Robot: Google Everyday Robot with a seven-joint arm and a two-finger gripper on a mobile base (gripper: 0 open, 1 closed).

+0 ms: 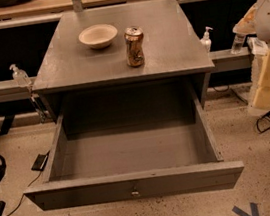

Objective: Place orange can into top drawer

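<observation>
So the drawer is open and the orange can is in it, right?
No, the camera view shows the orange can standing on the cabinet top beside the bowl. The top drawer is open, yes, but empty. The claw is partly in view.

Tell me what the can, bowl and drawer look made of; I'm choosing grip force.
Orange can: thin metal, by its shiny silver top with pull tab. Bowl: matte cream, perhaps paper pulp or ceramic. Top drawer: grey-painted flat panels, wood or metal unclear; small metal knob. The hand is partly in view.
</observation>
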